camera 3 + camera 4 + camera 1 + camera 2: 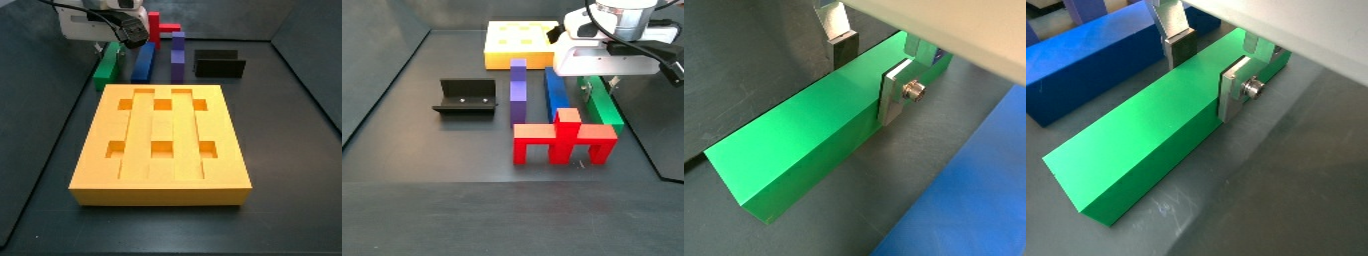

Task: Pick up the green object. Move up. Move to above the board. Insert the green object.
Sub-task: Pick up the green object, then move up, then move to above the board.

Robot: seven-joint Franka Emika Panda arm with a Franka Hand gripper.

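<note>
green object (1146, 140) sits between our gripper (1207, 65) fingers, already squeezed from both sides; next we lift straight.

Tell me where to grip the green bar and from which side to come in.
Grip the green bar across its narrow width, on its two long flat side faces, coming from above. The blue bar lies parallel alongside, so a top approach fits. The end effector already straddles it this way near its middle.

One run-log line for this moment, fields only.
phase: pick | gripper: closed on green object | green object: on floor beside blue bar | board: holes empty
</note>
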